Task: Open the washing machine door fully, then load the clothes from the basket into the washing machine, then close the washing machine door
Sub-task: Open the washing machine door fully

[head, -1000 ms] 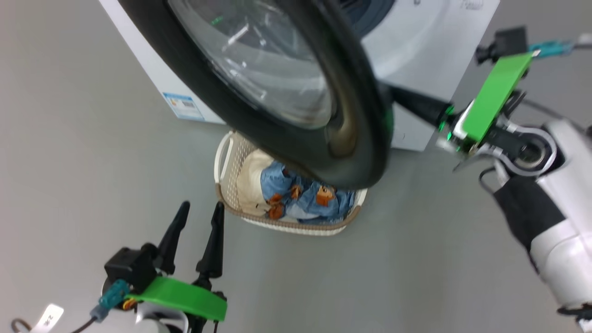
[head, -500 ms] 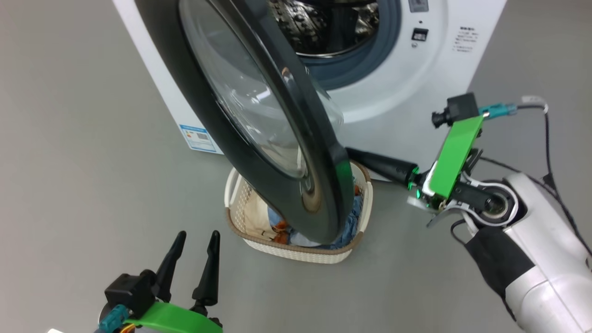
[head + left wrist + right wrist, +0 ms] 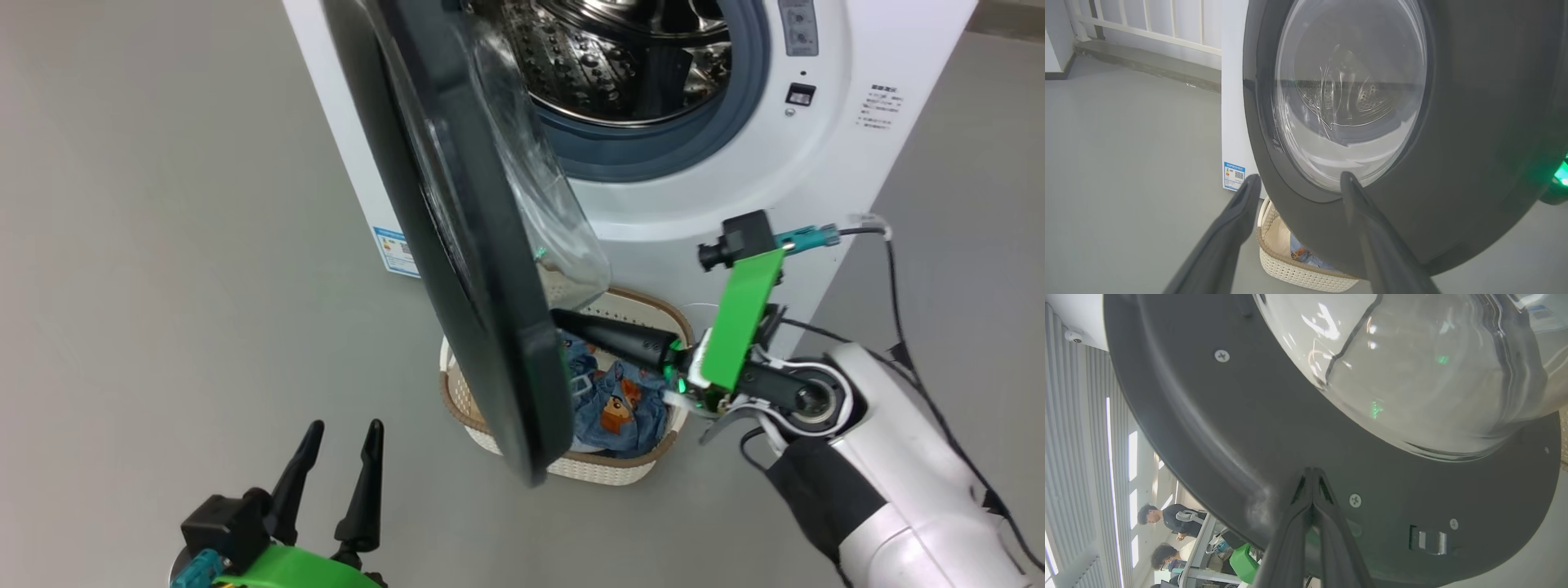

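L gripper (image 3: 346, 425), lower left of head view: jaws wide, empty. R gripper (image 3: 1312, 471), centre-right: fingers pinched shut, tips against inner black rim of washing machine door (image 3: 482, 327), which stands ajar mid-frame. Behind it, basket (image 3: 608, 472) w/ clothes (image 3: 620, 404) inside, just in front of washing machine (image 3: 735, 196) at top.

The washing machine door (image 3: 457, 245) hides much of the basket (image 3: 604, 469).
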Controlling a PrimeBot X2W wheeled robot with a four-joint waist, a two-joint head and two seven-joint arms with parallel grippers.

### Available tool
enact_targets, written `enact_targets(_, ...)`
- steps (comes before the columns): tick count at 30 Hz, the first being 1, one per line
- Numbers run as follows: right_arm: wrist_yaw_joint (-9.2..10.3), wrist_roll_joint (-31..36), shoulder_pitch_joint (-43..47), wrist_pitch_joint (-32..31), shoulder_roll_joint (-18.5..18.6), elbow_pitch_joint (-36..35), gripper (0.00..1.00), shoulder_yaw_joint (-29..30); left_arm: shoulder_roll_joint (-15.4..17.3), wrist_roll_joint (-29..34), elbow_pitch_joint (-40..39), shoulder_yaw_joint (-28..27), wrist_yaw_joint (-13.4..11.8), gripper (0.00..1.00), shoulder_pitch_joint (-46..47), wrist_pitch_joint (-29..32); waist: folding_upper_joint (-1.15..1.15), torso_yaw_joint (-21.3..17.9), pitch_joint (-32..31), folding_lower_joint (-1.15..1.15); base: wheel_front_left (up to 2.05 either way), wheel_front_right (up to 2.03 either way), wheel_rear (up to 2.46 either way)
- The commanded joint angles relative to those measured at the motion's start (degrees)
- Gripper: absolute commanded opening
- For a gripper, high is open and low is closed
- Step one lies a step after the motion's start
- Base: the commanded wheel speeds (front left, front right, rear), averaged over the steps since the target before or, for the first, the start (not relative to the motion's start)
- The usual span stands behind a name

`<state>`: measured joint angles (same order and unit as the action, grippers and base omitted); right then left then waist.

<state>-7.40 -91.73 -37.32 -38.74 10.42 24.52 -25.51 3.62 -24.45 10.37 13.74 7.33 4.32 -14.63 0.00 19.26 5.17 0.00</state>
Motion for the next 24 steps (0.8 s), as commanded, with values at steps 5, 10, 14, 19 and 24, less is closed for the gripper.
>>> enact_targets(5, -0.09, 0.9, 1.3, 0.1, -3.6, -1.3, 0.0, -1.8, 0.9, 0.8, -1.5, -2.3, 0.2, 1.0, 0.1, -0.4, 0.0, 0.9, -0.8, 0.0, 0.0, 0.0, 0.0)
enact_targets(10, -0.09, 1.0, 1.8, 0.4, -4.7, -1.2, 0.0, -2.2, 1.1, 0.9, -1.5, -2.8, 0.2, 1.0, -0.1, -0.4, 0.0, 0.7, -1.3, 0.0, 0.0, 0.0, 0.0)
enact_targets(14, -0.09, 1.2, 2.6, 0.9, -4.7, -1.3, 0.0, -2.0, 1.2, 1.0, -1.6, -2.7, 0.2, 1.0, -0.4, -0.4, 0.0, -0.1, -1.8, 0.0, 0.0, 0.0, 0.0)
enact_targets(19, -0.09, 1.7, 4.0, 2.5, -3.8, -1.6, 0.18, -1.1, 2.0, 0.8, -1.2, -2.3, 0.2, 1.0, -0.5, -0.4, 0.0, -2.2, -2.3, 0.0, 0.0, 0.0, 0.0)
enact_targets(24, -0.09, 2.2, 5.9, 4.3, -2.4, -2.5, 1.0, 0.1, 2.9, 0.7, -1.3, -2.7, 0.2, 1.0, -0.5, -0.4, 0.0, -5.0, -2.8, 0.0, 0.0, 0.0, 0.0)
